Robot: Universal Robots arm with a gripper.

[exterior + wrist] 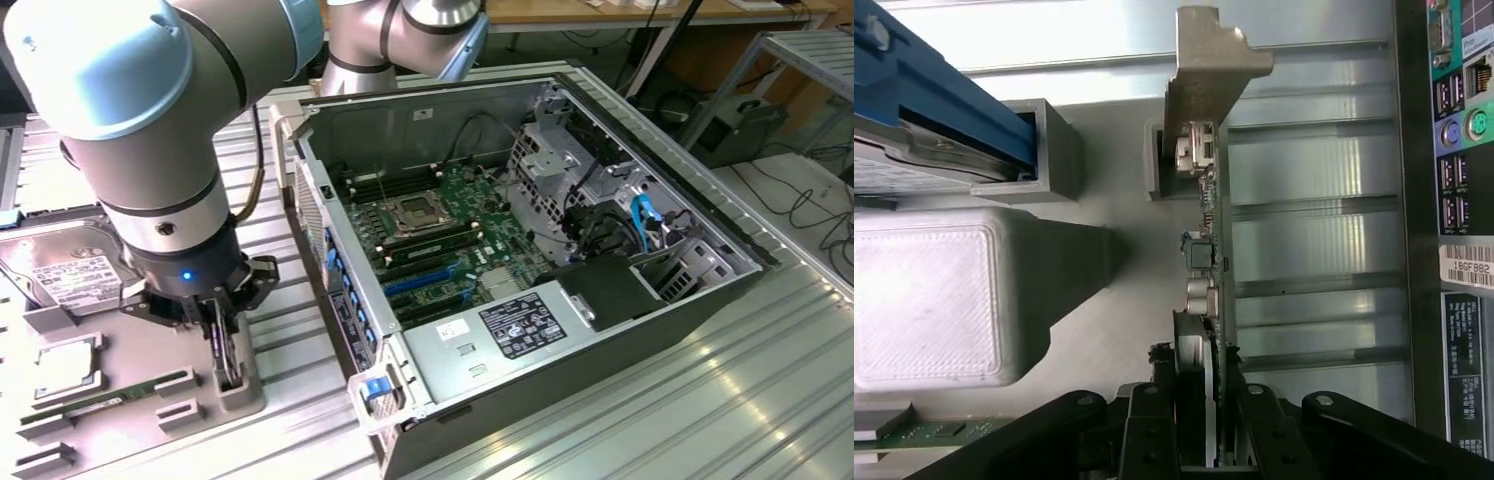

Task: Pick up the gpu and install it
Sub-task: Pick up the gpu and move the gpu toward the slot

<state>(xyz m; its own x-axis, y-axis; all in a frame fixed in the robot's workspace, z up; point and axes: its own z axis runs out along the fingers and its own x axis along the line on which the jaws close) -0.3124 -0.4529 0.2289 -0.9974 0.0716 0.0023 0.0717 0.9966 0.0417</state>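
RAM stick (114, 400): on edge in the tray, on the exterior view's left of the computer case (601, 390).
Gripper (224, 345) (1196, 370): same side of the case, narrowed onto the gpu (228, 365) (1204, 250), one finger against each face.
Card: on edge in a grey holder (243, 398), silver bracket (1209, 70) farthest from the fingers.
Hard drive (67, 270): farther left of the case.

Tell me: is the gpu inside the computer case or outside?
Outside: the gpu stands on edge in a gray holder beside the case.
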